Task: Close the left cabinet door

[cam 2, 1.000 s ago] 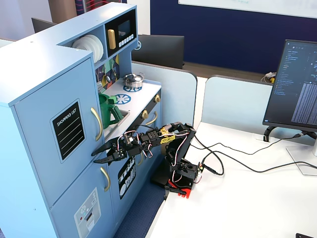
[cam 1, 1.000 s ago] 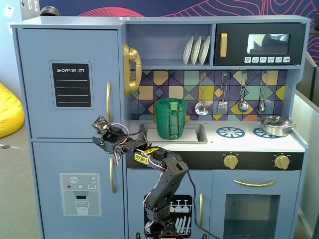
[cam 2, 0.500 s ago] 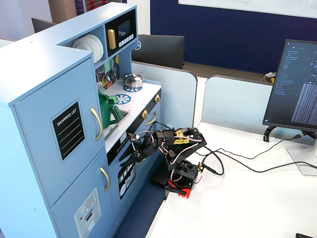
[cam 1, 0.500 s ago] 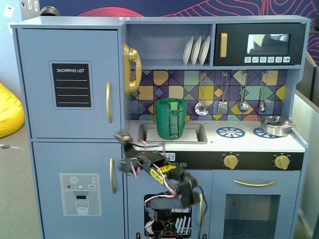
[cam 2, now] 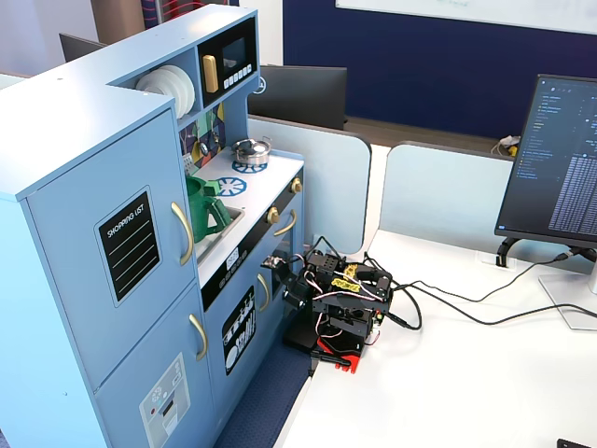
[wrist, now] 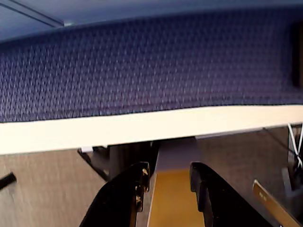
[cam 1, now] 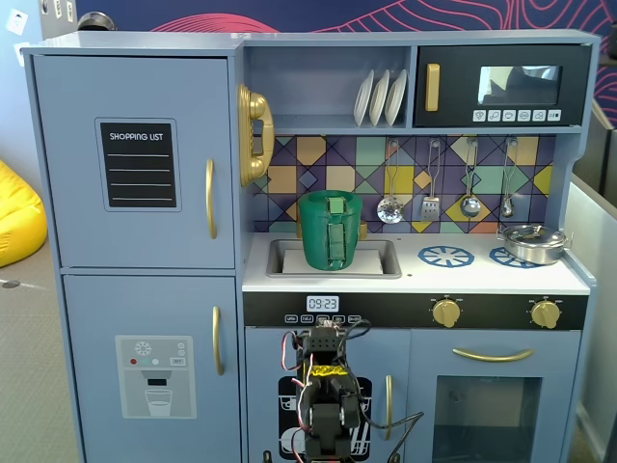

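Your left cabinet door point(cam 1: 135, 159) already sits flush, so closing looks done; your pincer point(wrist: 168, 182) is spread, pinching nothing, folded low and clear.

- Two black gripper point(wrist: 169, 187) fingers point(wrist: 124, 198) rise from the bottom edge, parted, nothing between them.
- An orange-yellow strip point(wrist: 173, 203) shows through the gap.
- Beyond, a white band point(wrist: 142, 127) crosses the view beneath a dark blue textured surface point(wrist: 151, 66).
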You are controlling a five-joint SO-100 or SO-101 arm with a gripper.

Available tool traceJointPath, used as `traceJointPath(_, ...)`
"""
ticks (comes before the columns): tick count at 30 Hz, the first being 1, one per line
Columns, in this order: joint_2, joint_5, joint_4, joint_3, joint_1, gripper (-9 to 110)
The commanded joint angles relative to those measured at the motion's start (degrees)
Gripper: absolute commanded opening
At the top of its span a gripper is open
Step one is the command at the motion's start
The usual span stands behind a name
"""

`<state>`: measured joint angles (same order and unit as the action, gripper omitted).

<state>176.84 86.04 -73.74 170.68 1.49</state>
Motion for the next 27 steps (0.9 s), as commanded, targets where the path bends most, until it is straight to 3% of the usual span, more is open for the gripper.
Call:
traceJointPath(1,3.16,-1.76,-6.24,0.97,-1.67,0)
traceJointPath(5,4.75,-2.37,-10.11,0.97,-2.20,0)
traceJointPath(7,5.27,2.02,-14.15,0.97,-2.29,0)
traceJointPath(27,5.27,0.53,-14.06,1.05,-3.96,2)
